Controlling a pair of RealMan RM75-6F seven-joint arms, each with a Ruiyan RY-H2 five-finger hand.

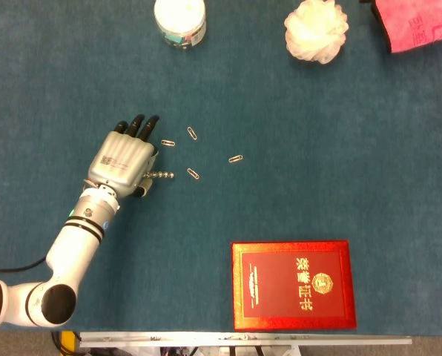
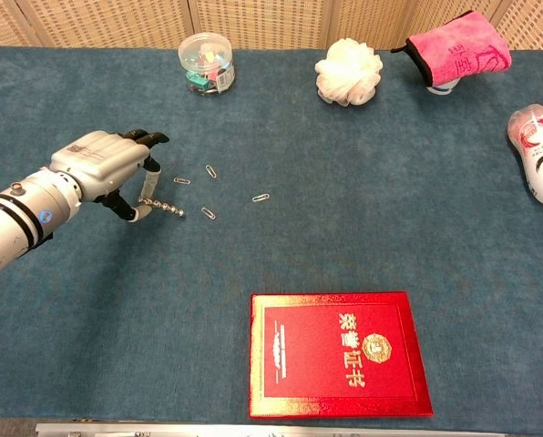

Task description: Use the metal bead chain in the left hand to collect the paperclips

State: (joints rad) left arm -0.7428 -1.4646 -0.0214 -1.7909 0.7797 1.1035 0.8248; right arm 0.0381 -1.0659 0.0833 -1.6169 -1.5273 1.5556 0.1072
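My left hand (image 1: pixel 124 158) (image 2: pixel 107 164) hovers low over the blue table at centre left and pinches a short metal bead chain (image 1: pixel 162 175) (image 2: pixel 169 208). The chain sticks out to the right, its tip a little short of the nearest paperclip (image 1: pixel 194 174) (image 2: pixel 208 213). Another paperclip (image 1: pixel 167 142) (image 2: pixel 181 180) lies just beyond the fingertips, a third (image 1: pixel 193 133) (image 2: pixel 211 171) behind it, and one more (image 1: pixel 236 159) (image 2: pixel 261 198) further right. My right hand shows in neither view.
A red booklet (image 1: pixel 294 285) (image 2: pixel 340 353) lies near the front edge. Along the back stand a clear tub of coloured clips (image 2: pixel 207 63), a white mesh sponge (image 2: pixel 348 70) and a pink cloth (image 2: pixel 458 55). A plastic bottle (image 2: pixel 540 157) lies at the far right.
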